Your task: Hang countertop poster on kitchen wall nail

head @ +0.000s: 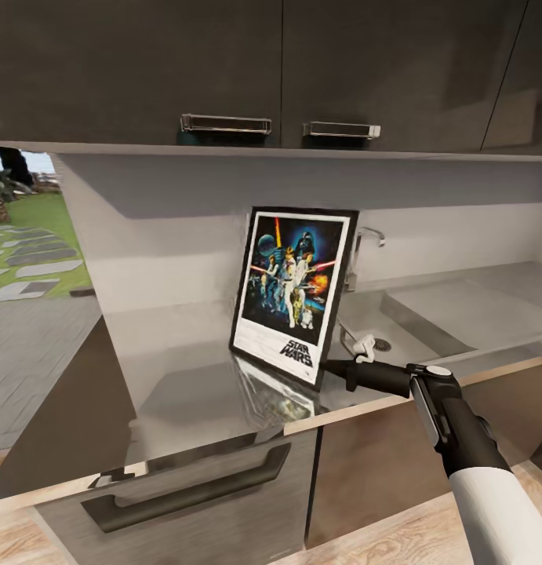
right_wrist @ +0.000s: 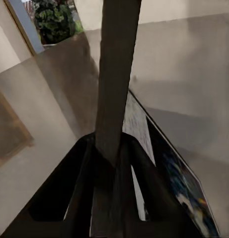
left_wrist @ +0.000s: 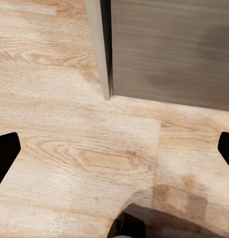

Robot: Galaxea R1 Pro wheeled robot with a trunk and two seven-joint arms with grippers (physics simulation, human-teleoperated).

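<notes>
- The poster stood upright on the glossy tabletop, tilted back toward the pale wall, just left of the sink.
- Judged light, thin and stiff: a flat framed panel, likely to slide on the slick surface and tip easily if pushed at the top.
- Best hold judged to be an edge pinch low on the frame's right side or near corner.
- Right tool lay at the poster's lower right corner; in the right wrist view the dark frame edge ran between its fingers, apparently pinched.
- Left tool hung spread over the wood floor, holding nothing.
</notes>
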